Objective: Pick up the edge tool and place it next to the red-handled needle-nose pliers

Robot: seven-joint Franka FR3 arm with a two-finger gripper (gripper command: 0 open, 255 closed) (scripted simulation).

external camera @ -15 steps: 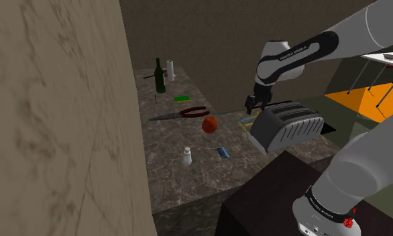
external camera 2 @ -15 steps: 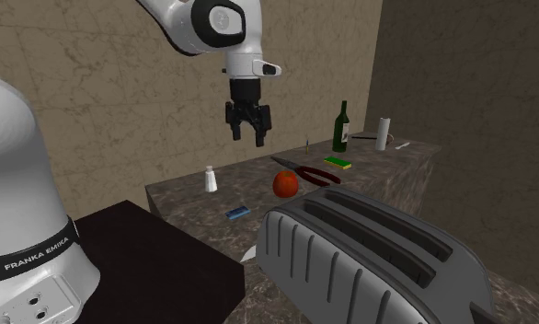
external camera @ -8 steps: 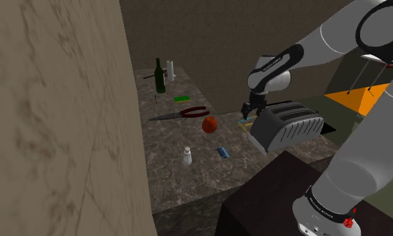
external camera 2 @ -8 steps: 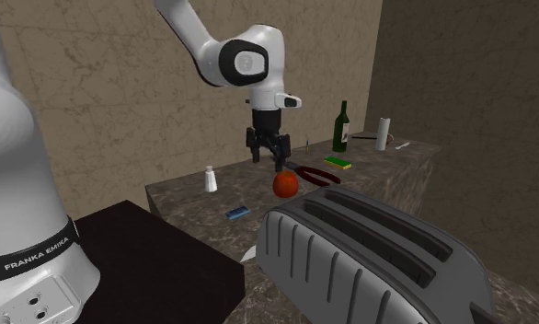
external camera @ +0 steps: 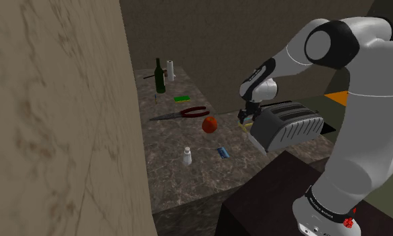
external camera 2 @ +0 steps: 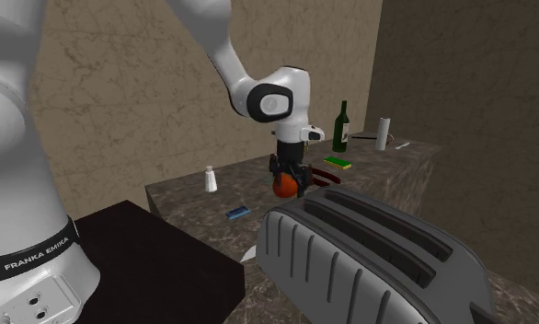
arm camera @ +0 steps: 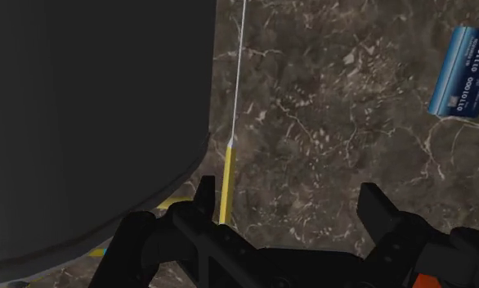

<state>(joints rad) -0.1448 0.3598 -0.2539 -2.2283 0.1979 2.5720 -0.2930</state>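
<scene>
The pincer [arm camera: 291, 196] hangs open, fingers apart, low over the counter [arm camera: 328, 139]. The knife [arm camera: 224, 184], yellow-handled with a thin pale blade, stands on its edge alongside the toaster [arm camera: 91, 123] near the counter's edge, its handle just inside one finger. The pliers [external camera: 195, 112] lie well apart from it.

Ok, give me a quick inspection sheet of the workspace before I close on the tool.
Surface: dark marble counter.
Job's things: edge tool, yellow handle, thin pale blade, on its edge beside the toaster; red-handled pliers flat, apart from it.
Clutter: red fruit, white shaker, blue card, green bottle, green sponge, white roll.
Grippers: the gripper open, low over the tool's handle, nothing clasped.
Cables: nothing seen.
Surroundings: beige stone wall; dark stand.
</scene>
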